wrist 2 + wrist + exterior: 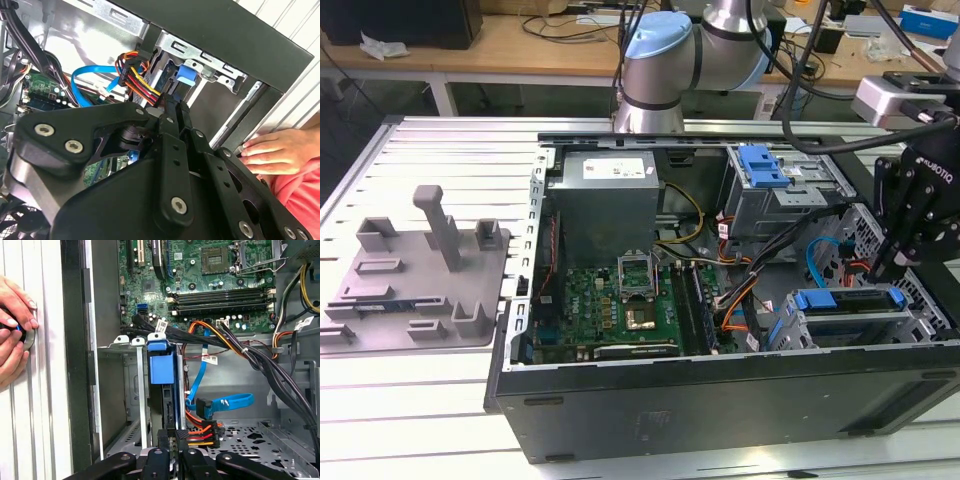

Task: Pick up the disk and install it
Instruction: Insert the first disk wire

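Observation:
The disk [847, 301] sits in the drive cage at the front of the open computer case, on the exterior view's right, with its blue carrier showing. In the first wrist view the disk [161, 365] stands edge-on in the bay behind its blue handle. My black gripper [892, 272] hangs just above the end of the disk on the exterior view's right. Its fingers [170, 117] lie close together and are slightly open, and opening. In the first wrist view the gripper [173, 440] is at the disk's rear edge, beside a connector with red, orange and black wires [199, 432].
A person's hands [12, 325] rest on the slatted table just outside the case wall; one hand [272, 150] is in the second wrist view. A grey tray with posts [420, 275] lies on the exterior view's left. Blue and black cables [815, 255] cross the case beside the motherboard [610, 310].

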Controlling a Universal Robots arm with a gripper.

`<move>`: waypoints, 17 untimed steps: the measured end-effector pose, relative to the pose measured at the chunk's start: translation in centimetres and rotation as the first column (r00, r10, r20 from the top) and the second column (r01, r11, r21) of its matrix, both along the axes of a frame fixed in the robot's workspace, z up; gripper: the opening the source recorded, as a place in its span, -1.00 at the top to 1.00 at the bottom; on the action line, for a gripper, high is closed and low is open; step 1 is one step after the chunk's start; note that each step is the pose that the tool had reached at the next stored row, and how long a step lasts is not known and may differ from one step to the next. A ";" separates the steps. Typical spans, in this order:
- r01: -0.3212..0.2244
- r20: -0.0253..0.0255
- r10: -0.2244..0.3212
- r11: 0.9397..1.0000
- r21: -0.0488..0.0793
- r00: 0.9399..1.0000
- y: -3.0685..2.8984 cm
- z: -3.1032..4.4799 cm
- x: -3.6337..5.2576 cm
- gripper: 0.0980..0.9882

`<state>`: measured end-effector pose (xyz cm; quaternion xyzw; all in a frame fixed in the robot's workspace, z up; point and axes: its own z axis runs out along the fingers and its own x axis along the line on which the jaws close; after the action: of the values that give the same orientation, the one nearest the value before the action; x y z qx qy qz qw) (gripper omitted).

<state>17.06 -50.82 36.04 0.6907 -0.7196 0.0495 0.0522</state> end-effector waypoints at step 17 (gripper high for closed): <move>0.010 -0.012 -0.010 1.000 0.029 1.000 -0.32 -0.18 0.33 0.85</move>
<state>17.39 -51.14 35.86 0.6881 -0.7233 0.0344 0.0467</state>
